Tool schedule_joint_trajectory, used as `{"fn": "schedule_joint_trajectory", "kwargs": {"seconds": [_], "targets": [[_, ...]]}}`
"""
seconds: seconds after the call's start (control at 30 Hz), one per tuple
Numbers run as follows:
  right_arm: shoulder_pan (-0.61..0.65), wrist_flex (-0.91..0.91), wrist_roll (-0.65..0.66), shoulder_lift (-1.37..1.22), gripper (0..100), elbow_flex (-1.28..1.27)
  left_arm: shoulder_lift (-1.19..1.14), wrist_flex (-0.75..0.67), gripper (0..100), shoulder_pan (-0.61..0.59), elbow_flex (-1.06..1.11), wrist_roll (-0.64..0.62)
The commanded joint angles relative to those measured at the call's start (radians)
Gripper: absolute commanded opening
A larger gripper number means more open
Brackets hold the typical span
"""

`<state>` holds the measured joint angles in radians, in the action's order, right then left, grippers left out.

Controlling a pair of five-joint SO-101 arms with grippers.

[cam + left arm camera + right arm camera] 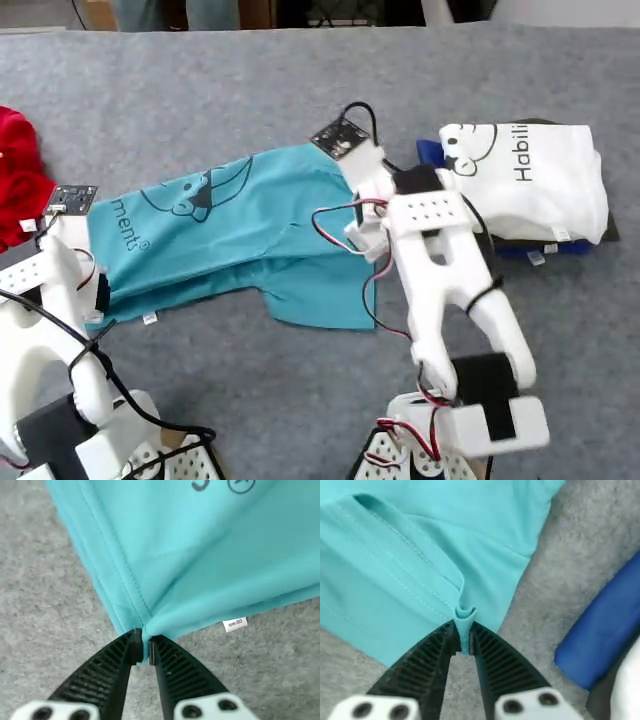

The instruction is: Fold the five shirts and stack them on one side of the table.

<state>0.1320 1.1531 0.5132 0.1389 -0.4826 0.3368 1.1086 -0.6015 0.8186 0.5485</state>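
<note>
A teal shirt [230,235] lies partly folded across the middle of the grey table. My left gripper [143,647] is shut on the teal shirt's [200,555] lower left corner, close to a small white label [234,624]; in the high view the left gripper [100,296] sits at that corner. My right gripper [464,636] is shut on a pinched hem of the teal shirt [420,545] at its right edge, and in the high view the right gripper [358,226] is low over that edge.
A folded white shirt [530,180] tops a stack with a blue shirt [430,152] and a dark one at the right. The blue shirt [600,640] lies close to my right gripper. A red shirt [18,185] sits at the far left edge.
</note>
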Motion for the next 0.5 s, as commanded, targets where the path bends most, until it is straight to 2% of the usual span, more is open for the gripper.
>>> {"fn": "schedule_joint_trajectory", "kwargs": {"seconds": [0.0, 0.1, 0.3, 0.47], "targets": [[-0.054, -0.012, -0.002, 0.082, 1.5, -0.044, 0.006, -0.012, 3, -0.004, -0.002, 0.017], [-0.052, -0.012, -0.002, 0.13, 1.5, -0.134, 0.006, -0.012, 3, -0.004, -0.002, 0.028], [-0.005, -0.14, -0.011, 0.242, 1.5, -0.335, 0.006, -0.006, 3, -0.004, 0.019, 0.097], [-0.011, -0.183, -0.011, 0.265, 1.5, -0.398, 0.006, -0.005, 3, -0.005, 0.028, 0.101]]}}
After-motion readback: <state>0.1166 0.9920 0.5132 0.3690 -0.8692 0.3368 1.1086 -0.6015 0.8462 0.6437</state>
